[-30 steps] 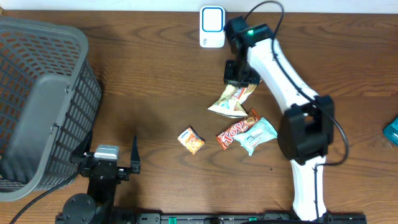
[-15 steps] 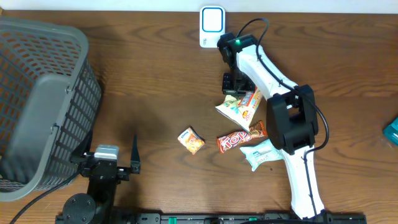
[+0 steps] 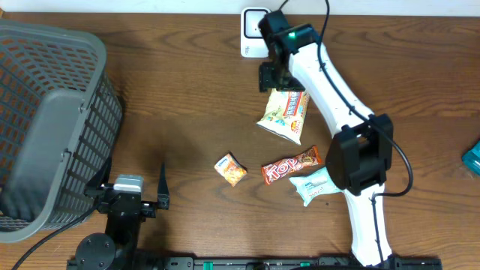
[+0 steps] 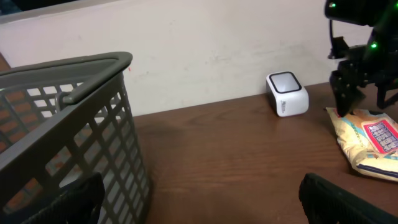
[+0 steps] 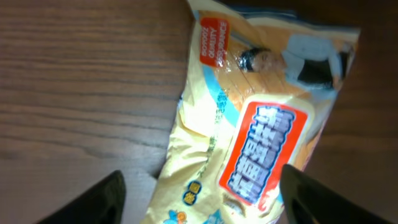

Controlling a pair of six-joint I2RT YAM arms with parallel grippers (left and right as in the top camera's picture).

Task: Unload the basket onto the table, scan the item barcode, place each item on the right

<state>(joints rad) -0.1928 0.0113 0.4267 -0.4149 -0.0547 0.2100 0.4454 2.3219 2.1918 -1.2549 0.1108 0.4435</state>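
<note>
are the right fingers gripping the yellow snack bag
No, the right fingers stand wide apart and the yellow snack bag lies flat on the table.

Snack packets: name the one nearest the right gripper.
The big yellow bag with the red label, lying right by the right gripper; the orange packet, red bar and pale-blue packet lie farther off.

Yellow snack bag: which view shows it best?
Right wrist: the yellow snack bag fills the frame, label in close-up, lower end cropped. Overhead shows it small and partly hidden by the right gripper; left wrist catches only part, at the frame's right edge.
</note>
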